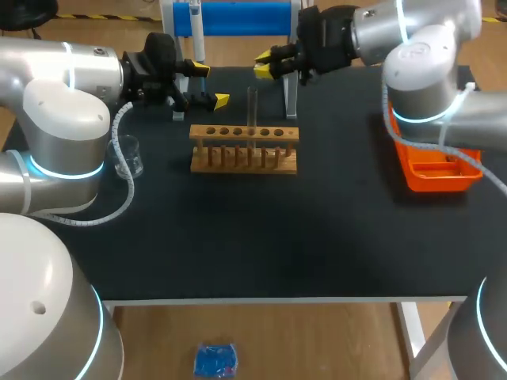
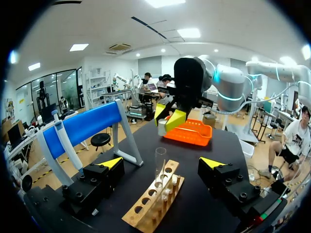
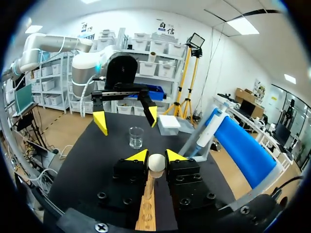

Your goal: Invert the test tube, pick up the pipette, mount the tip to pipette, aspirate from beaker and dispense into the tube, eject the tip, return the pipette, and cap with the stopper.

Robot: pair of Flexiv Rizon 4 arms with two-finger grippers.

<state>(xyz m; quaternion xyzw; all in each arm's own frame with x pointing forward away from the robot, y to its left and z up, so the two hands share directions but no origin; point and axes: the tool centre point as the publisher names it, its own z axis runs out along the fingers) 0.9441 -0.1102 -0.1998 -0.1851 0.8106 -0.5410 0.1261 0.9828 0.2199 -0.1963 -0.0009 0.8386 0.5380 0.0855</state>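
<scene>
An empty glass test tube point(image 1: 252, 107) stands upright in the wooden rack point(image 1: 244, 149) at mid-table. My right gripper point(image 1: 268, 67) hovers just behind and above the tube, shut on a whitish stopper point(image 3: 156, 162) that sits between its yellow tips, over the rack point(image 3: 147, 208). My left gripper point(image 1: 207, 85) hangs wide open and empty behind the rack's left end, its fingers straddling the tube point(image 2: 160, 165) from a distance. The pipette point(image 2: 68, 145) rests on the blue stand point(image 2: 85, 125) at the back. A glass beaker point(image 1: 128, 156) stands at the left.
An orange bin point(image 1: 436, 166) sits at the table's right edge under my right arm. A white tip box point(image 3: 170, 124) lies near the beaker point(image 3: 136, 137), beyond my left gripper point(image 3: 125, 116). The blue stand point(image 1: 238, 17) spans the back edge.
</scene>
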